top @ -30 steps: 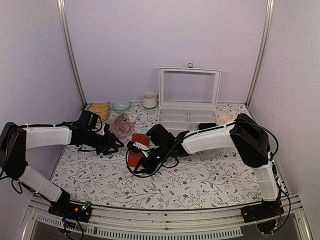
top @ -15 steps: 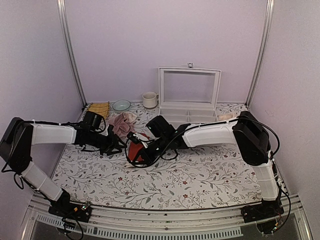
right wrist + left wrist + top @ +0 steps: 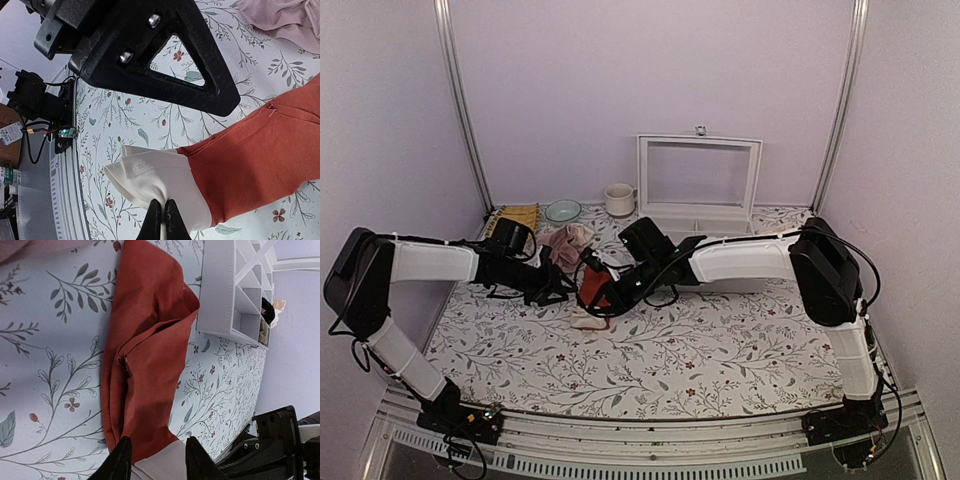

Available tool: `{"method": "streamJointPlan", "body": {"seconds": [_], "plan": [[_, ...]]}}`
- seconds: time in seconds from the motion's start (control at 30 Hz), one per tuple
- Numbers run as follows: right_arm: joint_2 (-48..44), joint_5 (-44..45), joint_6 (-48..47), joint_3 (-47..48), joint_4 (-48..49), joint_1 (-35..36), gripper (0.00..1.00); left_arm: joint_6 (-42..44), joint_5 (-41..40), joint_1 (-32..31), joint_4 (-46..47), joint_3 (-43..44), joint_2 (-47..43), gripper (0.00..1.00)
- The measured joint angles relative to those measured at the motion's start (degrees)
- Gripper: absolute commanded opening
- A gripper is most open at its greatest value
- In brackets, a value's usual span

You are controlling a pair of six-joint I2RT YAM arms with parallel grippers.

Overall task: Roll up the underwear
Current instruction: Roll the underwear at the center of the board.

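The underwear lies folded lengthwise on the floral table cover, red-orange with a cream waistband. My right gripper is shut on the waistband's edge, pinching a fold of it, and meets the garment from the right. My left gripper reaches in from the left. Its fingers stand apart on either side of the waistband, open and low over it. The red body stretches away from them.
A dusty-pink cloth lies just behind the underwear. A white compartment box with its lid raised stands at the back, close to the garment. A mug, a bowl and a yellow cloth sit back left.
My right gripper has carried the waistband up and back, bunching the underwear narrower. The left gripper has come right to the garment, its jaws a little narrower.
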Motion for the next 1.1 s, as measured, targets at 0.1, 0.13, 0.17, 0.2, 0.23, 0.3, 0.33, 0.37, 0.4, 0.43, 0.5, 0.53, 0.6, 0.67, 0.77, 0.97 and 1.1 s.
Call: {"method": "streamJointPlan", "body": {"seconds": [0.1, 0.13, 0.17, 0.2, 0.23, 0.3, 0.33, 0.37, 0.4, 0.43, 0.5, 0.53, 0.6, 0.67, 0.77, 0.97, 1.1], "plan": [[0.0, 0.0, 0.1, 0.6, -0.3, -0.2, 0.00, 0.1, -0.1, 0.0, -0.2, 0.9, 0.1, 0.37], [0.0, 0.0, 0.1, 0.7, -0.3, -0.4, 0.00, 0.2, -0.1, 0.0, -0.4, 1.2, 0.1, 0.37], [0.0, 0.0, 0.1, 0.8, -0.3, -0.4, 0.00, 0.3, -0.1, 0.0, -0.4, 1.4, 0.1, 0.37], [0.0, 0.0, 0.1, 0.9, -0.4, -0.4, 0.00, 0.5, -0.2, 0.0, -0.5, 1.6, 0.1, 0.37], [0.0, 0.0, 0.1, 1.0, -0.5, -0.4, 0.00, 0.5, -0.3, 0.0, -0.6, 1.7, 0.2, 0.37], [0.1, 0.0, 0.1, 1.3, -0.5, -0.5, 0.00, 0.7, -0.5, 0.0, -0.9, 1.8, 0.2, 0.37], [0.1, 0.0, 0.1, 1.4, -0.5, -0.5, 0.00, 0.7, -0.6, 0.0, -1.1, 1.8, 0.2, 0.37], [0.2, 0.0, 0.1, 1.4, -0.5, -0.5, 0.00, 0.8, -0.7, 0.0, -1.3, 1.8, 0.2, 0.37], [0.4, 0.0, 0.1, 1.5, -0.5, -0.5, 0.00, 0.9, -0.7, 0.0, -1.4, 1.8, 0.2, 0.37], [0.7, 0.0, 0.1, 1.6, -0.5, -0.5, 0.00, 0.9, -0.8, 0.0, -1.6, 1.9, 0.2, 0.37], [1.1, -0.1, 0.1, 1.6, -0.5, -0.5, 0.00, 1.0, -1.0, 0.0, -2.1, 2.1, 0.2, 0.37], [1.4, -0.1, 0.1, 1.6, -0.5, -0.5, 0.00, 1.0, -1.0, 0.0, -2.3, 2.3, 0.2, 0.37], [1.8, 0.0, 0.2, 1.6, -0.6, -0.6, 0.00, 1.1, -1.2, 0.0, -2.6, 2.6, 0.2, 0.38], [2.2, -0.1, 0.2, 1.7, -0.7, -0.6, 0.00, 1.2, -1.3, 0.0, -2.8, 2.7, 0.2, 0.38], [3.5, 0.0, 0.3, 2.3, -0.5, -0.6, 0.00, 1.4, -1.6, 0.0, -3.0, 3.0, 0.2, 0.41], [5.4, 0.0, 0.6, 2.3, -0.7, -0.9, 0.00, 1.9, -2.4, 0.0, -3.8, 3.5, 0.2, 0.45], [5.8, 0.0, 0.8, 2.3, -0.7, -0.9, 0.00, 2.0, -2.8, 0.1, -4.4, 3.5, 0.0, 0.47]]}}
